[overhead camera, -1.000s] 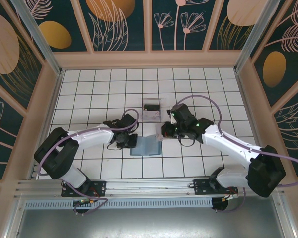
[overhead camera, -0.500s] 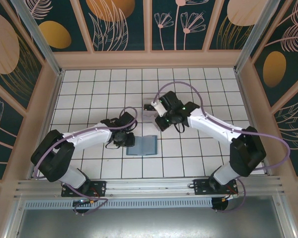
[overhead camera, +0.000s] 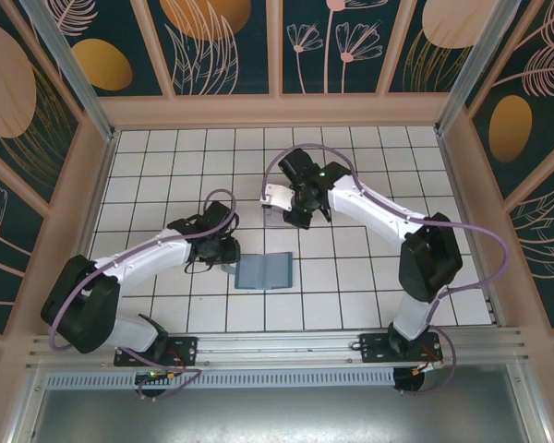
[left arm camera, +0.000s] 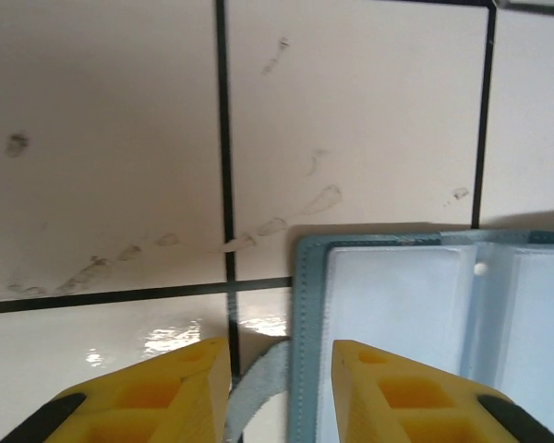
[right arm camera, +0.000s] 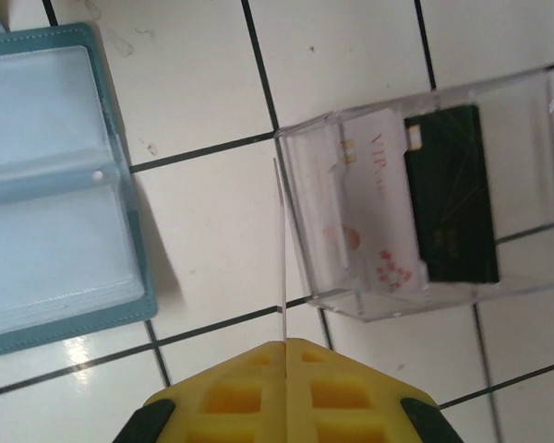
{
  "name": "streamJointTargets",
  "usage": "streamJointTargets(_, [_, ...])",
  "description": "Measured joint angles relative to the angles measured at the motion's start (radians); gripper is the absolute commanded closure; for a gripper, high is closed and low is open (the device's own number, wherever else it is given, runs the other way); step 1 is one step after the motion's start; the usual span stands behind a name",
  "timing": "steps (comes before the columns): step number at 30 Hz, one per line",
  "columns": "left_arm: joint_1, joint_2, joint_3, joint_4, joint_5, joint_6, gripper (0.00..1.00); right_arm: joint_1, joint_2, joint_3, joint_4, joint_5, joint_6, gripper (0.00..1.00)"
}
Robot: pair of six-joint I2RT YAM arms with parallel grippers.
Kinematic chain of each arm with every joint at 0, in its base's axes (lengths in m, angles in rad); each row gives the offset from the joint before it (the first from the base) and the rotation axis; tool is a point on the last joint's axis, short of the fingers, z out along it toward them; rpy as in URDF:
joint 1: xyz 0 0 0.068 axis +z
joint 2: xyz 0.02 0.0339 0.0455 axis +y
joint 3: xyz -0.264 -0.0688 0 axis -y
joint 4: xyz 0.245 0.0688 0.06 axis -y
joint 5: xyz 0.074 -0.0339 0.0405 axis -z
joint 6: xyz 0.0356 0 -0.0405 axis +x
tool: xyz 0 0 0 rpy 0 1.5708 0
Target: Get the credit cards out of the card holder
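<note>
At the 9 o'clock side of the tiled table [overhead camera: 351, 305], the left gripper [overhead camera: 223, 251] sits low over the tiles. Its yellow fingers [left arm camera: 157, 392] are parted a moderate way and grip nothing. The side tab [left arm camera: 258, 392] and left edge of the card holder [overhead camera: 265, 270] lie in the gap below them. The card holder lies open and flat towards 6 o'clock of the table's middle, and its clear pockets look bare.

Up at its 12 o'clock, the right gripper [overhead camera: 286, 210] is pinched tight on a thin card [right arm camera: 283, 249], which the wrist camera sees edge-on as a fine line. Just beyond, at 1 o'clock from those fingertips, stands the clear box [right arm camera: 526, 185]. A whitish card [right arm camera: 379, 212] and a black card [right arm camera: 452, 194] lie side by side inside it, the black one to the right.
</note>
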Motion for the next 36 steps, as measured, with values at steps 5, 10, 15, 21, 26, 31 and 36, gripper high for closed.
streamJointTargets(5, [0.014, -0.027, -0.022, 0.000, -0.007, -0.014, 0.65, -0.009, 0.078, 0.108, -0.059, 0.015, -0.096, 1.00])
streamJointTargets(10, [0.014, -0.051, -0.039, -0.001, -0.014, -0.021, 0.65, -0.030, 0.169, 0.215, -0.109, 0.022, -0.157, 1.00])
streamJointTargets(15, [0.015, -0.087, -0.052, -0.001, -0.018, -0.035, 0.65, -0.041, 0.261, 0.325, -0.164, 0.025, -0.196, 1.00])
streamJointTargets(21, [0.016, -0.106, -0.064, -0.010, -0.033, -0.043, 0.65, -0.043, 0.330, 0.413, -0.219, 0.021, -0.223, 1.00])
streamJointTargets(26, [0.020, -0.118, -0.066, -0.022, -0.041, -0.043, 0.65, -0.043, 0.362, 0.433, -0.248, 0.014, -0.230, 1.00])
streamJointTargets(31, [0.020, -0.120, -0.066, -0.023, -0.041, -0.043, 0.65, -0.043, 0.391, 0.433, -0.262, 0.009, -0.230, 1.00])
streamJointTargets(36, [0.021, -0.120, -0.066, -0.023, -0.043, -0.043, 0.64, -0.043, 0.426, 0.434, -0.261, -0.006, -0.230, 1.00])
